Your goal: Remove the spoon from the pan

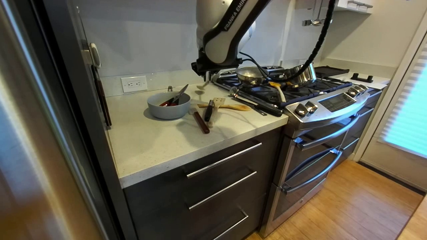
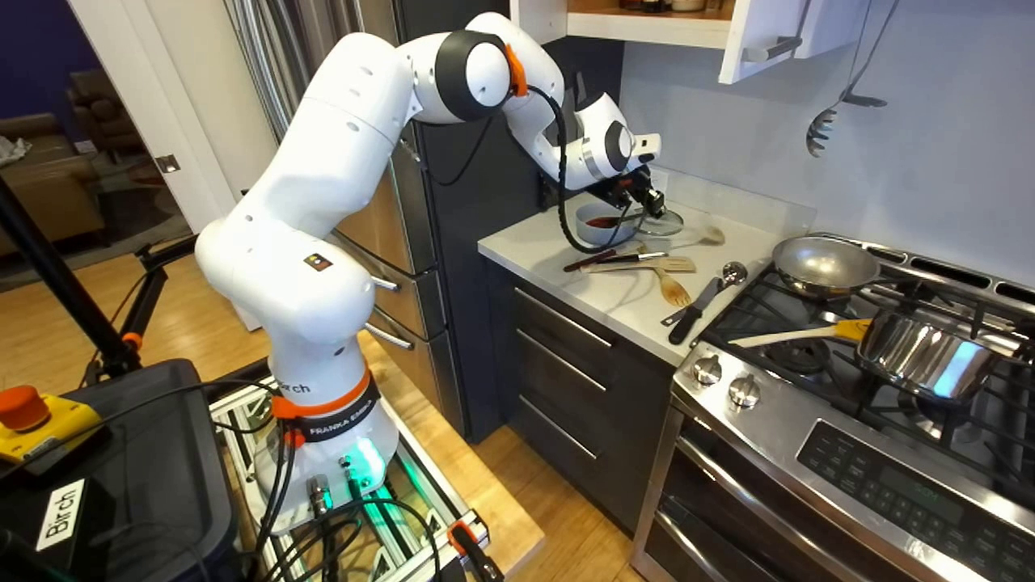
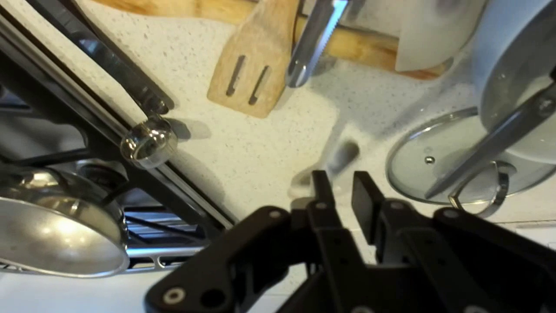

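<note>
Kitchen: we've got a wood floor (image 1: 360, 196), a pale grey wall (image 2: 711, 121) and a light counter (image 1: 140, 146) running right up to the stove (image 2: 760, 453).
Arm (image 2: 323, 259): white, standing at the left in an exterior view and reaching out over the counter.
Bowl (image 2: 594, 234): grey, on the counter, with a dark blade (image 1: 181, 92) sticking out past the rim; from the wrist view that blade crosses above the glass lid (image 2: 668, 224).
Front of the counter: brown handle (image 1: 201, 123), black handle (image 1: 209, 111), wooden spatula (image 2: 675, 264), all bunched together near the bowl, pretty messy.
Gripper (image 3: 341, 184): fingers (image 3: 322, 187) pointing down near the lid, parted by a narrow gap; we can see pale counter through it.
Spoon (image 2: 711, 236): kinda blurry, but we make out a spoon shape below the gripper, between the lid and the stove, so well outside the pan (image 2: 825, 260). Can't tell if it's touching the counter.
Scoop (image 2: 734, 273): metal, dark-handled, lying beside the stove.
Pan: the round metal one, sitting on the stove at the end nearest the counter.
Pot (image 2: 926, 352): shiny steel, further right on the stove, with a yellow-headed tool (image 2: 788, 336) just beside it; whether they touch, we can't say.
</note>
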`<state>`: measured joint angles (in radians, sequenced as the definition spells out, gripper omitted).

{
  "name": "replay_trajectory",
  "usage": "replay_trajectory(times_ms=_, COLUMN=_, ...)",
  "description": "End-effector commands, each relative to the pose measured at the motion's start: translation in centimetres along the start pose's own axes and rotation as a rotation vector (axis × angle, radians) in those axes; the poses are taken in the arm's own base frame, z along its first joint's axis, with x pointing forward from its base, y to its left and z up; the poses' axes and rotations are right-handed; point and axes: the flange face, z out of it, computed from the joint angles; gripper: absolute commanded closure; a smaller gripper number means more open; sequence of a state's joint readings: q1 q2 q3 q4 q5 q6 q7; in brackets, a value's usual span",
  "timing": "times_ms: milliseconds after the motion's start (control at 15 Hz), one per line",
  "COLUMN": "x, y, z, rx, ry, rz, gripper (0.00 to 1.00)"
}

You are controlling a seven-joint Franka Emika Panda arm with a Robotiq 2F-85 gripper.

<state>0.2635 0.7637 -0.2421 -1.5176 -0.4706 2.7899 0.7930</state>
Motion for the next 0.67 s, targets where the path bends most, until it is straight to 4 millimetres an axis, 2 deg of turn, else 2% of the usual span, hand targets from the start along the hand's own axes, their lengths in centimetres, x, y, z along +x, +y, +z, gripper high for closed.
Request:
replay_trajectory(times_ms=0, x=-1.5, y=2.5, z=-0.3, rx=0.043, ry=-0.049, rz=0.020, gripper=0.47)
replay_trajectory(times_ms=67, x=-1.2, y=2.8, z=-0.6, rx=0.048, ry=-0.053, rz=0.023, gripper=0.38)
replay_trajectory(times_ms=200, x=-0.2, y=3.4, z=-2.8, rx=0.064, ry=-0.060, rz=0.022, gripper=0.25)
replay_trajectory(times_ms=400, x=0.6, y=2.2, z=-8.5, rx=0.214, ry=-0.032, rz=-0.094, gripper=0.01)
replay_trajectory(times_ms=533, x=0.7, y=1.0, z=-11.7, rx=0.296, ry=-0.021, rz=-0.169, gripper=0.00)
replay_trajectory(times_ms=600, x=2.1, y=0.9, z=-8.7, rx=0.231, ry=-0.018, rz=-0.110, gripper=0.04)
